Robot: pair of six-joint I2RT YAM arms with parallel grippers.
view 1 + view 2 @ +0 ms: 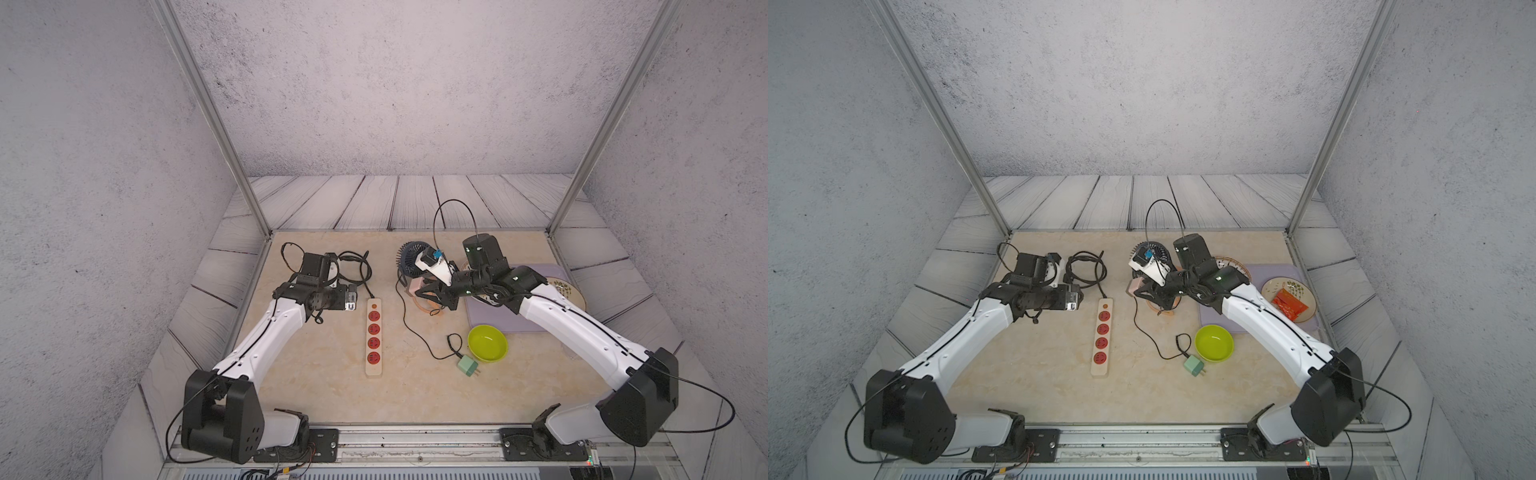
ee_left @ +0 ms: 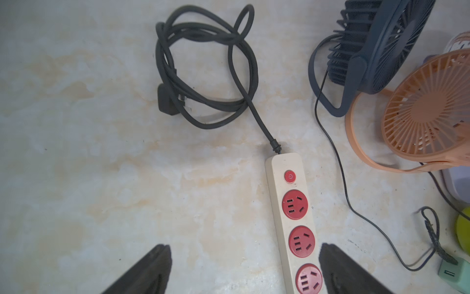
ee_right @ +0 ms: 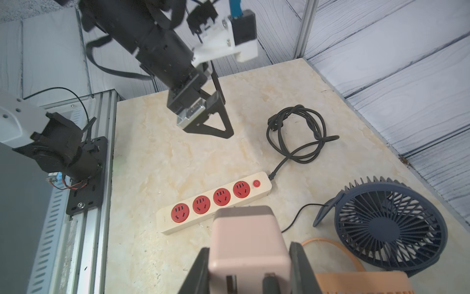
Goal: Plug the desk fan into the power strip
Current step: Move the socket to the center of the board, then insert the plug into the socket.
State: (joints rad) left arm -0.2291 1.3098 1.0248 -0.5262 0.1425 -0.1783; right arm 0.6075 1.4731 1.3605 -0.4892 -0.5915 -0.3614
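- The power strip [image 1: 373, 338] lies flat on the worktop [image 1: 316, 374] between the two arms. Its four red sockets face up, and the button end points away from the arm bases.
- Its black cord [image 2: 203, 68] leaves the button end and lies in a loose coil on the worktop, near the left arm's wrist.
- The left end effector [image 2: 244, 248] is open. Its two fingers stand wide apart above the worktop with nothing gripped between them. In the left wrist view the strip runs down just beside one finger.
- The right end effector [image 3: 249, 264] is closed on a pink plug [image 3: 248, 241], with one finger on each side of it. In a top view the plug [image 1: 415, 286] is held above the worktop, beside the fans and apart from the strip.
- A dark blue desk fan [image 3: 389, 226] stands upright on its stand. An orange desk fan [image 2: 427, 109] stands just beside it.
- A thin black cable [image 1: 405, 316] runs from the blue fan over the worktop to a green plug [image 1: 467, 366]. This plug lies next to a lime green bowl [image 1: 487, 343].
- In a top view, a plate [image 1: 1289, 305] with a red packet rests on a purple mat [image 1: 1266, 270] beside the right arm.
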